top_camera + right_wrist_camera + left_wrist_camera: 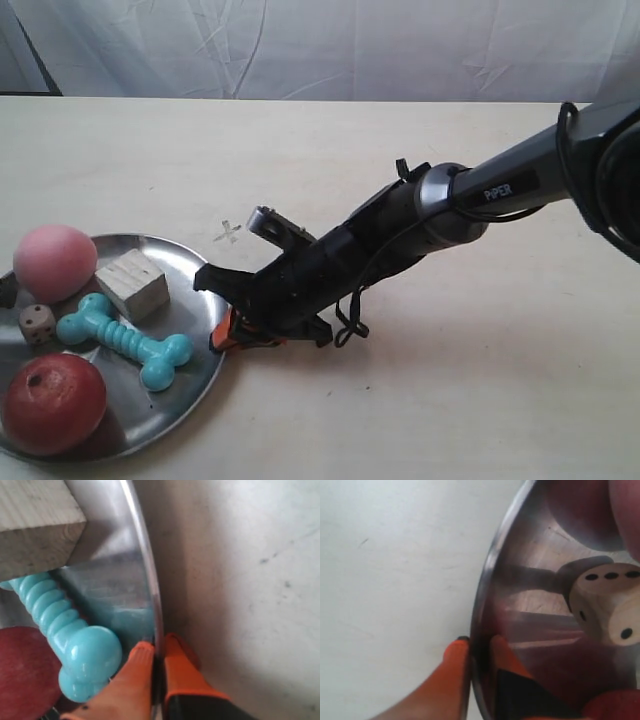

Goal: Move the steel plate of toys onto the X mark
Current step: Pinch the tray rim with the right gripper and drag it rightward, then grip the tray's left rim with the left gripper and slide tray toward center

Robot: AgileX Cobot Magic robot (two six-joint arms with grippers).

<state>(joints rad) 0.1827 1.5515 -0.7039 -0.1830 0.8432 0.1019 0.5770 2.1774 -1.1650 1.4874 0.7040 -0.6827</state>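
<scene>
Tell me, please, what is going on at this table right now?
The right claw is shut on the rim of the steel plate, beside the teal bone. The left claw is shut on the rim at the opposite side, near the die. The apple, pink ball and wooden cube also sit on the plate. The X mark lies uncovered just past the plate's edge, so the move is not yet done.
</scene>
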